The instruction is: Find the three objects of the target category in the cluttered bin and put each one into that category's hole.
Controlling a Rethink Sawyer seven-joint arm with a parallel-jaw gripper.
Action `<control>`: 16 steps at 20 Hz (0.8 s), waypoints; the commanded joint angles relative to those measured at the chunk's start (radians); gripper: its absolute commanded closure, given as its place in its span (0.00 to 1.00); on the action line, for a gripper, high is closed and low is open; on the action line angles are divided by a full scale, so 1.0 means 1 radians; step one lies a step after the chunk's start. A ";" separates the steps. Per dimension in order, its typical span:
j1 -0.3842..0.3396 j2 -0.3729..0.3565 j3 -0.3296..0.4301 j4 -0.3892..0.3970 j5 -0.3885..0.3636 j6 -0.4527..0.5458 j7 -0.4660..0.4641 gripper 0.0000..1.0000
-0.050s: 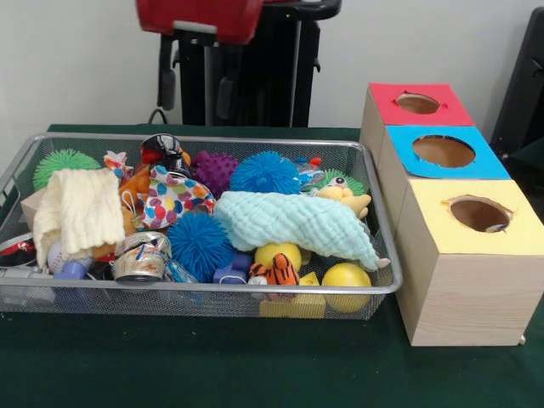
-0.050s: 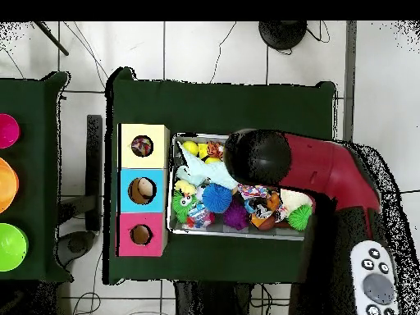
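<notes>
Presently the arm (image 2: 312,168) hangs above the wire bin (image 1: 374,223) of toys; the gripper is open and empty. Beside the bin stand red (image 1: 418,104), blue (image 1: 444,151) and yellow (image 1: 478,214) holes.

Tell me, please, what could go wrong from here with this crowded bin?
The pale blue cloth drapes over several toys, so targets may stay hidden. The yellow balls sit tight against the wire bin's near rim, leaving little room to grasp. The arm blocks much of the overhead view.
</notes>
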 commanded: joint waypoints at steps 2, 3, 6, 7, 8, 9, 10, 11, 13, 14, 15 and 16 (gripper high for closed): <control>-0.086 0.055 0.183 0.089 -0.100 -0.030 -0.287 0.00; -0.095 0.059 0.192 0.091 -0.109 -0.035 -0.284 0.00; -0.125 0.083 0.221 0.097 -0.133 -0.049 -0.274 0.00; -0.132 0.091 0.228 0.099 -0.142 -0.057 -0.268 0.00; -0.140 0.099 0.237 0.099 -0.151 -0.063 -0.261 0.00; -0.147 0.108 0.245 0.101 -0.158 -0.068 -0.253 0.00; -0.154 0.117 0.252 0.101 -0.165 -0.074 -0.246 0.00; -0.158 0.124 0.257 0.101 -0.172 -0.075 -0.238 0.00; -0.165 0.137 0.268 0.103 -0.185 -0.082 -0.224 0.00; -0.168 0.139 0.274 0.106 -0.190 -0.084 -0.218 0.00; -0.172 0.141 0.280 0.110 -0.195 -0.088 -0.215 0.00; -0.176 0.142 0.286 0.114 -0.200 -0.091 -0.212 0.00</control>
